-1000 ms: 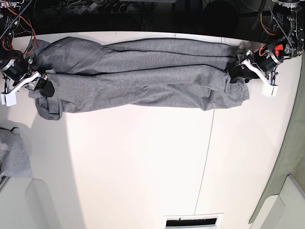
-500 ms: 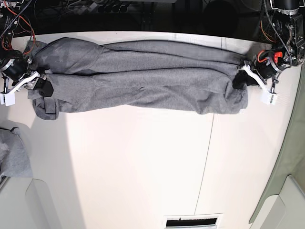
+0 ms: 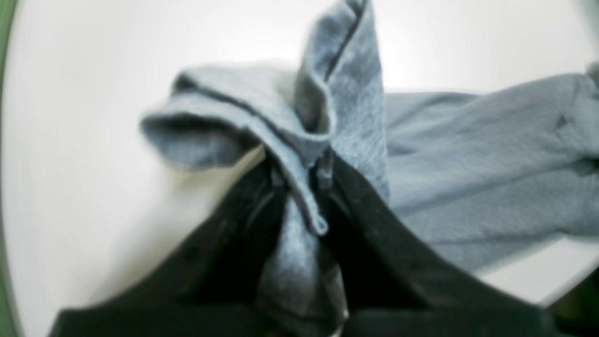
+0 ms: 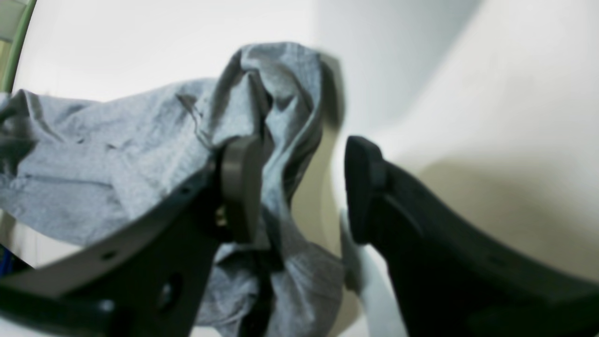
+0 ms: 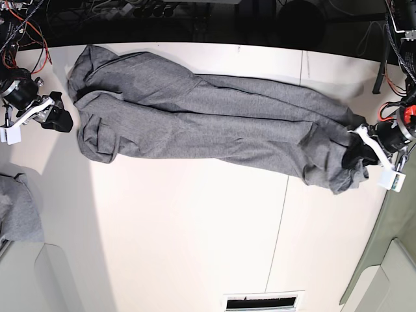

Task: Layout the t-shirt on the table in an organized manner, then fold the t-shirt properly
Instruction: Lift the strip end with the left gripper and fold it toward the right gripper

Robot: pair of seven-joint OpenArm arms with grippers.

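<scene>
The grey t-shirt (image 5: 208,117) lies bunched in a long band slanting across the white table (image 5: 195,227), from the back left to the right side. My left gripper (image 5: 356,155) is shut on its right end. In the left wrist view a fold of the t-shirt (image 3: 468,154) is pinched between the black fingers of the left gripper (image 3: 302,178). My right gripper (image 5: 58,109) stands open at the left edge, a little apart from the shirt's left end. In the right wrist view the t-shirt (image 4: 93,159) bunches behind one finger of the right gripper (image 4: 299,178), whose jaws stand apart.
A smaller grey cloth bundle (image 5: 19,208) lies at the left edge, partly out of view. Cables and dark gear (image 5: 162,13) run behind the table's rear edge. A green surface (image 5: 396,214) borders the right side. A dark seam (image 5: 283,214) crosses the tabletop.
My left gripper has dragged the shirt's right end to the right and toward the front. The shirt's left end has slid away from the right gripper, which stayed put.
</scene>
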